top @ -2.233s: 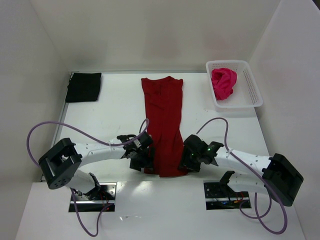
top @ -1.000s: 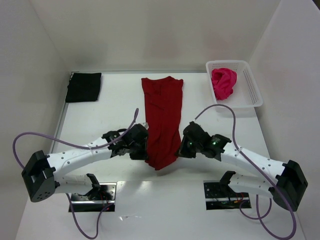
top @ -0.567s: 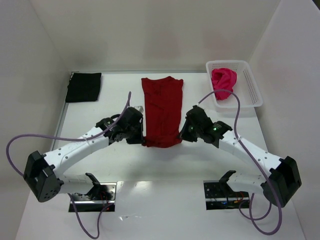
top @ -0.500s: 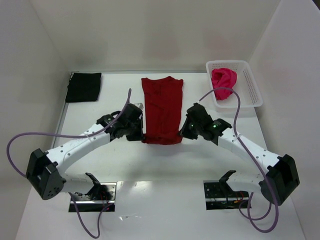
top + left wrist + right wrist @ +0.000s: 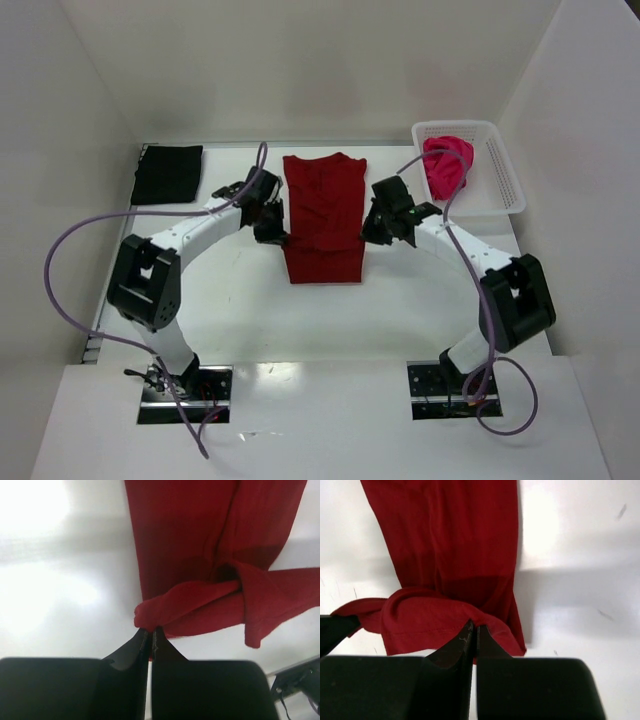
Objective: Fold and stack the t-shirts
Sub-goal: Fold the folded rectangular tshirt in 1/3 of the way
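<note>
**Crimson hem doubled back, both pincers pinching it**

From above, you have the crimson t-shirt (image 5: 325,215) lying as a narrow strip mid-desk, collar toward the far edge. The left pincer (image 5: 281,234) and right pincer (image 5: 366,233) flank its long edges about halfway along. They hold the near hem doubled over the body, which looks meant to halve the shirt's length. The black t-shirt (image 5: 167,173) lies folded flat at the far left corner, probably the place to stack. The magenta t-shirt (image 5: 447,165) sits bunched in the white basket (image 5: 507,178) at the far right corner. The desk (image 5: 220,290) is bare toward its near edge. On the right, the arm's cable arches just beside the basket, so room is tighter there.

In the left wrist view, your pincer is pressed together on a bunched corner of the hem, which is raised over the flat layer.

In the right wrist view, the fingers likewise pinch the hem's other corner, and bare desk lies beyond the cloth's edge.
</note>
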